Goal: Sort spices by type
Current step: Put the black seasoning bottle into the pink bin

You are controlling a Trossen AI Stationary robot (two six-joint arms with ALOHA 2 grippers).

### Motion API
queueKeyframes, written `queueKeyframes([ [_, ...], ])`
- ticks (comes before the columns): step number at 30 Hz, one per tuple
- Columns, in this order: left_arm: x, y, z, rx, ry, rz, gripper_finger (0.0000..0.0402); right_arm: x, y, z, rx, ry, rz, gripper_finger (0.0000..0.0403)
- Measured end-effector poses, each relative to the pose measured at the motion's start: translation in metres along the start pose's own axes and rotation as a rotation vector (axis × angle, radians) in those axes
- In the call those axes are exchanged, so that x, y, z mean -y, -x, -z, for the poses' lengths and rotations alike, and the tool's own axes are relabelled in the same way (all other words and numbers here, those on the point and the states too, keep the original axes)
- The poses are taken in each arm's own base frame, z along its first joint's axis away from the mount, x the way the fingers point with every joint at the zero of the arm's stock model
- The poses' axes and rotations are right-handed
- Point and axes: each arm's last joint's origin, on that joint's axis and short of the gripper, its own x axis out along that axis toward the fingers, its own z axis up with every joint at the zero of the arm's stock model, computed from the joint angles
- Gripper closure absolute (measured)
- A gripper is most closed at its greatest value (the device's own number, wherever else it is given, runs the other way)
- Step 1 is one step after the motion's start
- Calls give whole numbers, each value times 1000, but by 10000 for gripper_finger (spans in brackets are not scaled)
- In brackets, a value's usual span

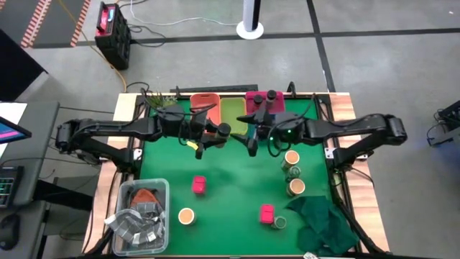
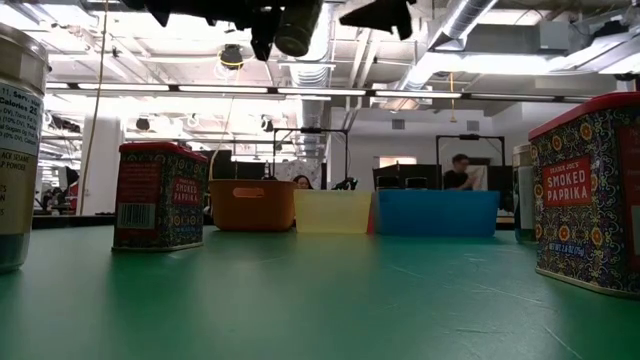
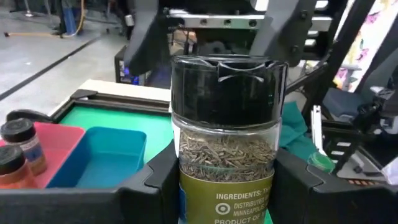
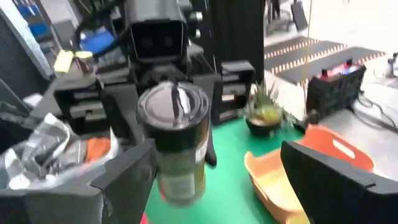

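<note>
Green counter [image 1: 230, 187] below, left tool [image 3: 217, 180] grips dark-capped jar [image 3: 227, 137] beside wide-open right tool [image 1: 253, 140], which should close gently.

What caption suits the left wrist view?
Left hand grips a black-capped jar of dried herbs above the green mat.

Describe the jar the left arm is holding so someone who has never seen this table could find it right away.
Start at the row of coloured bins along the far edge of the green table; just in front of them the two arms meet. The left gripper holds a clear jar between its fingers, above the mat. Unlike the pink boxes and tan-topped jars, it has a black cap, a green label and thin dried seeds inside.
</note>
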Motion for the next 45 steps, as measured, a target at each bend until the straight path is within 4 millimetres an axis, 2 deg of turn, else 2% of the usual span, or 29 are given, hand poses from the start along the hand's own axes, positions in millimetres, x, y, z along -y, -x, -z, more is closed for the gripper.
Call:
queueKeyframes([
  [7, 0, 0, -1, 6, 2, 6, 236, -4, -19, 9, 29, -30, -43, 26],
  [12, 1, 0, -1, 9, 2, 9, 236, -8, -22, 8, 74, -37, -61, 26],
  [21, 3, -1, -2, 19, -46, 41, 236, -3, -23, 3, 111, -42, -54, 35],
  [32, 4, -2, -2, 27, -129, 51, 236, -6, -37, 10, 147, -15, -91, 43],
  [37, 4, -1, -2, 32, -124, 41, 236, -4, -40, 10, 160, -8, -85, 71],
  [42, 3, -2, -2, 27, -105, 21, 234, -4, -40, 10, 159, -5, -84, 126],
  [45, 2, -2, -1, 25, -60, -22, 219, -3, -40, 10, 160, 0, -76, 158],
])
